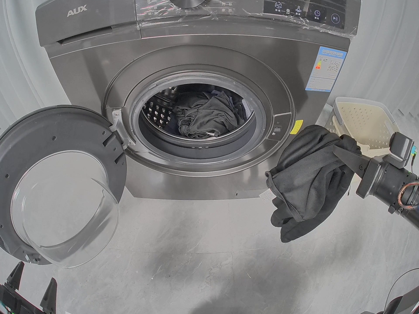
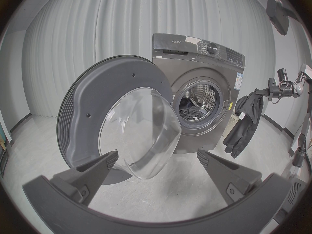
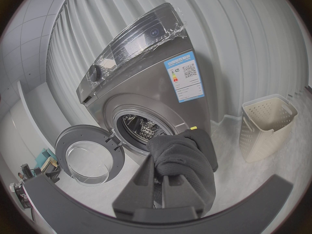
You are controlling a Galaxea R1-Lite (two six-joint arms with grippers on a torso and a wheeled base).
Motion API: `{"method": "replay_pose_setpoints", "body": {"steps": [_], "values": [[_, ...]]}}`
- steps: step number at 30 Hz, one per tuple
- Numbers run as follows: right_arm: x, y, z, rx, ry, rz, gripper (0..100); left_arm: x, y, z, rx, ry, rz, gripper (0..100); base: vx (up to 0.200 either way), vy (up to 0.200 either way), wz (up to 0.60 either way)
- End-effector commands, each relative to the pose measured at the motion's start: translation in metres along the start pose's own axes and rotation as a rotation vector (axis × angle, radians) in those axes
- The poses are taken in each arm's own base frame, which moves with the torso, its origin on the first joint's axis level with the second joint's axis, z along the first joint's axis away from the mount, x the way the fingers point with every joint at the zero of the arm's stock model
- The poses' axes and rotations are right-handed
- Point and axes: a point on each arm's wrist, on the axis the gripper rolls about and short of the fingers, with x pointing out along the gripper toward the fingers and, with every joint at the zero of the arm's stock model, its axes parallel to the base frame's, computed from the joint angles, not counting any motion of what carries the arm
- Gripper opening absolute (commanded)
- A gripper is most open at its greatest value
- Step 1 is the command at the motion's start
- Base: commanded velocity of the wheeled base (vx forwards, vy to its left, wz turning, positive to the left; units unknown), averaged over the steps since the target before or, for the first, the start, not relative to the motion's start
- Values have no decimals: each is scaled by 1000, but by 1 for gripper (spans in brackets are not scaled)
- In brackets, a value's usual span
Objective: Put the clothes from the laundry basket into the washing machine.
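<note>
A grey front-loading washing machine stands with its round door swung wide to the left. Dark clothes lie inside the drum. My right gripper is shut on a black garment that hangs in the air to the right of the drum opening, above the floor. The same black garment drapes over the right gripper in the right wrist view. A cream laundry basket sits on the floor right of the machine. My left gripper is open and low at the front left, below the door.
Pale curtains line the wall behind the machine. The grey floor in front of the machine is bare. The open door juts out on the left side of the drum opening.
</note>
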Motion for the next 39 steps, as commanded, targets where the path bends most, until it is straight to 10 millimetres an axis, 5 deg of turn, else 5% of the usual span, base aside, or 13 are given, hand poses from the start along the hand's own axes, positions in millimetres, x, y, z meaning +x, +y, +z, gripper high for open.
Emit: {"method": "replay_pose_setpoints", "body": {"steps": [1,12,31,36,39], "values": [[0,1,-1,0,3,7,0,0,0,-4,-1,3,0,100,0,0,0],[2,5,0,2,4,34,0,0,0,-4,11,3,-1,100,0,0,0],[7,45,-13,2,74,233,0,1,-1,-4,78,12,-11,100,0,0,0],[30,60,-12,4,69,262,0,-8,-3,50,68,-166,-33,100,0,0,0],[49,70,-12,10,42,276,0,-4,-5,57,75,-136,-135,100,0,0,0]]}}
